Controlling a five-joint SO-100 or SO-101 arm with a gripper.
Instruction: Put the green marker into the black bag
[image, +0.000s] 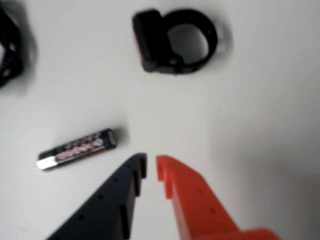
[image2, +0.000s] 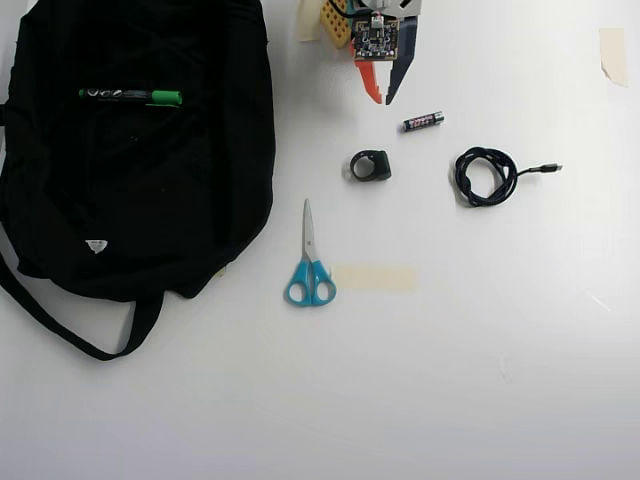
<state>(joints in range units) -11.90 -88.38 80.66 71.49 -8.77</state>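
Observation:
The green marker lies flat on top of the black bag near its upper part in the overhead view. The bag fills the left of the table, with a small white tag and a strap trailing at the bottom left. My gripper is at the top centre, well to the right of the bag, with one orange and one black finger. In the wrist view the gripper has its tips nearly closed with a narrow gap and holds nothing. The marker and the bag are out of the wrist view.
A small black battery lies just right of my gripper in the overhead view. A black ring-shaped strap, a coiled black cable, blue scissors and a strip of tape lie on the white table.

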